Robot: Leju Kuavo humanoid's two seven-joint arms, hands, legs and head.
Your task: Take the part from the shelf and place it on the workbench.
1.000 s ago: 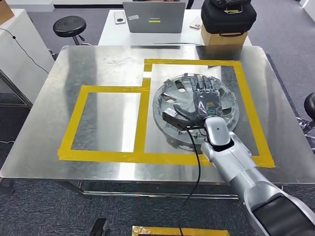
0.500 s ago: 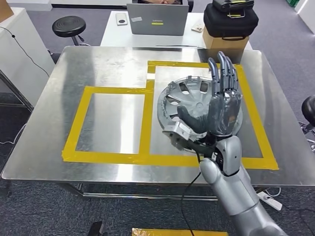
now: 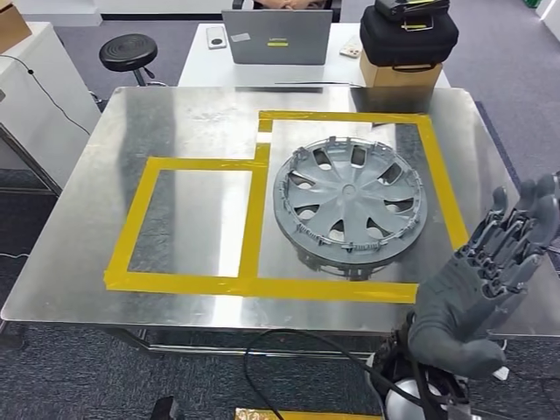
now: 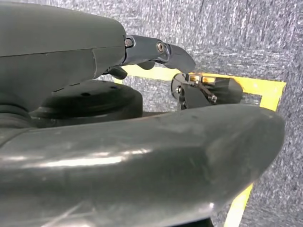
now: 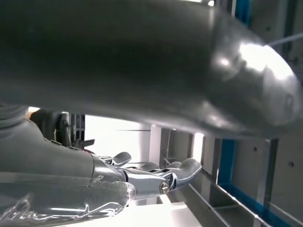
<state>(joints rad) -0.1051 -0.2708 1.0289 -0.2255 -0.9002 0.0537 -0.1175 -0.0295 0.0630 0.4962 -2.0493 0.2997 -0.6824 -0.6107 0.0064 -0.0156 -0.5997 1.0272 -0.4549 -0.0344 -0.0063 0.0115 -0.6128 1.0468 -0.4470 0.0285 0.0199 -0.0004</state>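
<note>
The part, a grey wheel cover (image 3: pixel 350 204) with several spokes, lies flat on the steel workbench (image 3: pixel 198 122) inside the right yellow-taped box. My right hand (image 3: pixel 486 280) hangs off the bench's front right corner, apart from the cover, fingers spread and holding nothing. In the right wrist view its fingers (image 5: pixel 153 177) stretch out straight with nothing between them. In the left wrist view my left hand (image 4: pixel 107 52) points down at grey carpet, one finger (image 4: pixel 161 49) extended, nothing held.
A second yellow-taped box (image 3: pixel 188 219) marks the bench's left half. Behind the bench stands a white table with a laptop (image 3: pixel 277 37), a black case on a cardboard box (image 3: pixel 406 35) and a black stool (image 3: pixel 128 52). Yellow tape (image 4: pixel 250 90) marks the carpet.
My right hand has let go of the wheel cover, lifted off it and drawn back to the bench's front right corner. The cover stays flat in the right taped box.
</note>
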